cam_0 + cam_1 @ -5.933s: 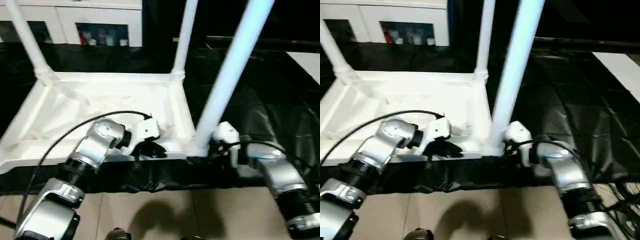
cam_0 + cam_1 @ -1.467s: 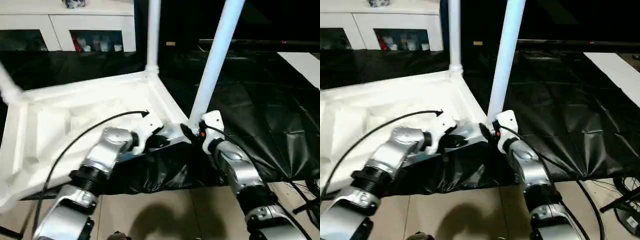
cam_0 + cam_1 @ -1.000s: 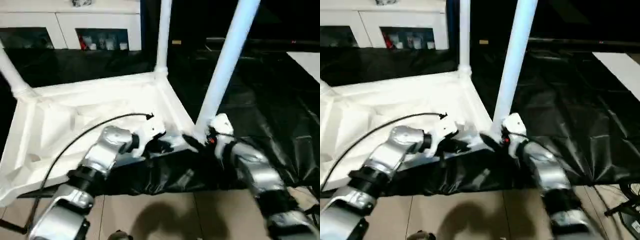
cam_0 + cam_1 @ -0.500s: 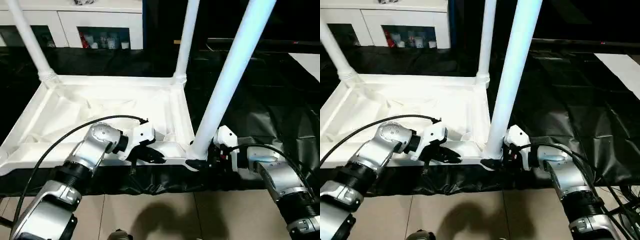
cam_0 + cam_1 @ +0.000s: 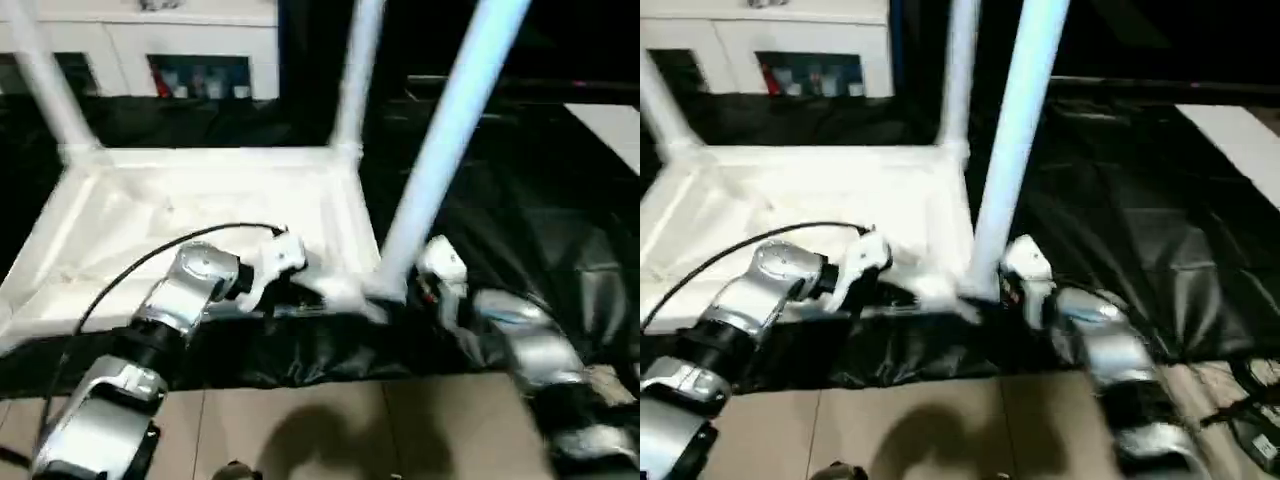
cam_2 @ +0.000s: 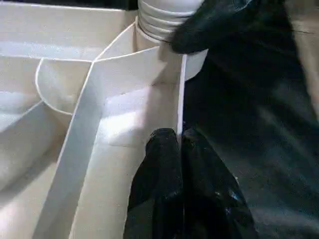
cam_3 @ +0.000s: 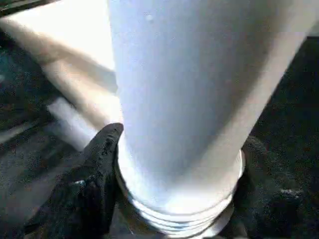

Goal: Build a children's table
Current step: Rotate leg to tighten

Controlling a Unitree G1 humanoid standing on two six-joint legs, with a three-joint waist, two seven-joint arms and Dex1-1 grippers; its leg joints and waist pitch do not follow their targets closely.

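The children's table lies upside down, its ribbed white top (image 5: pixel 200 200) facing up. Three white legs stand in corner sockets: far left (image 5: pixel 45 80), far right (image 5: pixel 355 80) and near right (image 5: pixel 440 150). My left gripper (image 6: pixel 179 137) is shut on the thin near rim wall, just beside the near right socket. My right gripper (image 7: pixel 182 139) reaches in from the right, and its black fingers (image 7: pixel 94 169) hug the ringed base of the near right leg on both sides. In the left eye view the left gripper (image 5: pixel 310 290) and right gripper (image 5: pixel 400 290) sit close together at that corner.
A crinkled black sheet (image 5: pixel 520 200) covers the surface under and to the right of the table top. White cabinets (image 5: pixel 150 40) stand at the back. Tan floor tiles (image 5: pixel 300 430) lie below the near edge. A black cable (image 5: pixel 150 260) arcs over my left forearm.
The table top has turned, and now looks square to me instead of angled. Both grippers stay at the near right corner. The right fingers have closed in on the leg base.
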